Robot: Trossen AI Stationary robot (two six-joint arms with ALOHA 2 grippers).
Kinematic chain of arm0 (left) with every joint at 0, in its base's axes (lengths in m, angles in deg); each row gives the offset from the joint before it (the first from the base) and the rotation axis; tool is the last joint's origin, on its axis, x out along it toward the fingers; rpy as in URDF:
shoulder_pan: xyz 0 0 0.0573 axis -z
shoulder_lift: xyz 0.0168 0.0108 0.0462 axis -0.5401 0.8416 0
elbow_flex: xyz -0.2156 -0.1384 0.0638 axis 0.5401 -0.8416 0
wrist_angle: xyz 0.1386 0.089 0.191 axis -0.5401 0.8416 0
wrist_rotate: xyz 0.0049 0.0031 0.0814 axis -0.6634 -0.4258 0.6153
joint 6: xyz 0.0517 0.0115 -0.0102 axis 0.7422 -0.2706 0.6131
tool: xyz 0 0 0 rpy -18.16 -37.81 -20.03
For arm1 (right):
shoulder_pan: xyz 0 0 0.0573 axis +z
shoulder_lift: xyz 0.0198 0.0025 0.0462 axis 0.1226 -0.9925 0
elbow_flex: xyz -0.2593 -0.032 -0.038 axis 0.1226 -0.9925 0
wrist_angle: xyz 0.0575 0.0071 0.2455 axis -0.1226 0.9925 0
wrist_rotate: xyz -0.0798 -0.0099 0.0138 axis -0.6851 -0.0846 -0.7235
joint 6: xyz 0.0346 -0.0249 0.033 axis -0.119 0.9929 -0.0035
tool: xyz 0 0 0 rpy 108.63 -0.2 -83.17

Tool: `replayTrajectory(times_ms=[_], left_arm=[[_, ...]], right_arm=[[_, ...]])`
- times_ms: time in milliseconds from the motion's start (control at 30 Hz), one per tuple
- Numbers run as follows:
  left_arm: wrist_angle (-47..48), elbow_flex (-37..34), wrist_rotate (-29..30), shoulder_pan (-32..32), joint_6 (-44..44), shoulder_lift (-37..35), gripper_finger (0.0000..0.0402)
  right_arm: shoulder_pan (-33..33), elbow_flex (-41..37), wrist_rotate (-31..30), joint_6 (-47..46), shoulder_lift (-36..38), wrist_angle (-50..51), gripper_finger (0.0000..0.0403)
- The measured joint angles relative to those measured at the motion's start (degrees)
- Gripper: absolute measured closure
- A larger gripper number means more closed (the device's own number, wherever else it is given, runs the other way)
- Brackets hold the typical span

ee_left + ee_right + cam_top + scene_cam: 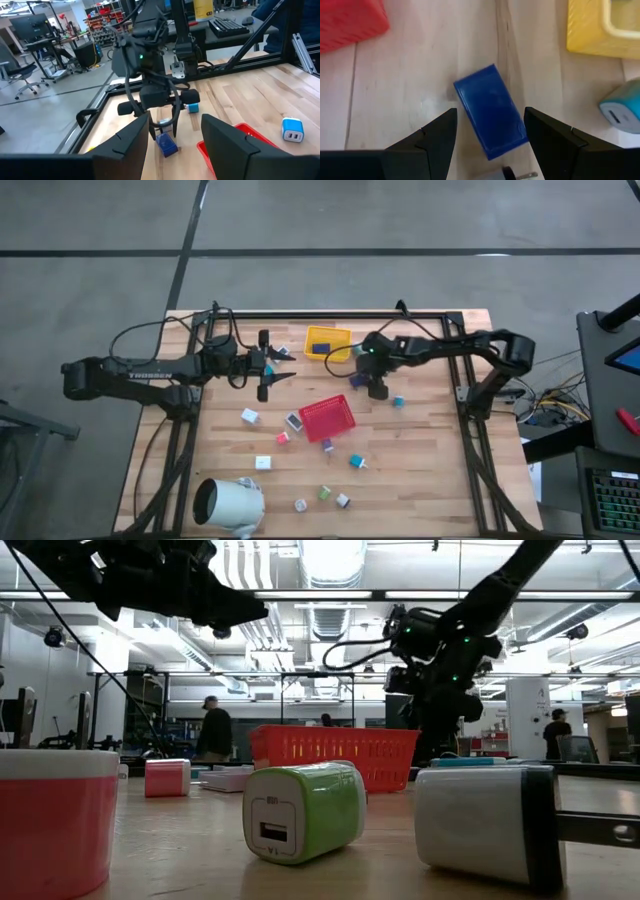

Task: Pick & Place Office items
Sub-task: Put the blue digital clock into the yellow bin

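Bright overhead lighting; low view's foreground blurred.

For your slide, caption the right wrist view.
Open right gripper poised over a blue rectangular block lying on the wooden table.

Two black jointed arms, looped black cables, white lettering on left arm [130,375].

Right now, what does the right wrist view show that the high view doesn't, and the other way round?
Only the right wrist view shows the whole blue block lying on the wood between the open fingers of the right gripper; from above the gripper partly hides it. Only the high view shows the left gripper open above the table's left, the white cylinder and the scattered small pieces near the front. Both show the red tray, the yellow tray and a teal block.
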Motion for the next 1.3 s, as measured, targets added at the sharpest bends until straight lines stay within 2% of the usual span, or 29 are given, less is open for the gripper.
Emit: replayTrajectory(times_ms=[333,1100,1200,1300], left_arm=[[0.0,0.0,-0.1,0.0,0.2,0.0,0.0215],[0.0,-0.1,-0.1,0.0,0.2,0.0,0.0215],[0.0,-0.1,-0.1,0.0,0.2,0.0,0.0215],[0.4,-0.1,-0.1,0.0,0.2,0.0,0.0215]], right_arm=[[0.0,4.9,0.0,4.1,-1.5,5.1,0.0177],[-0.5,5.3,-0.9,7.3,-7.1,6.2,0.0177],[-0.5,5.3,-0.9,7.1,-7.1,6.1,0.0185],[-0.4,5.3,-0.9,7.1,-7.1,6.1,0.021]])
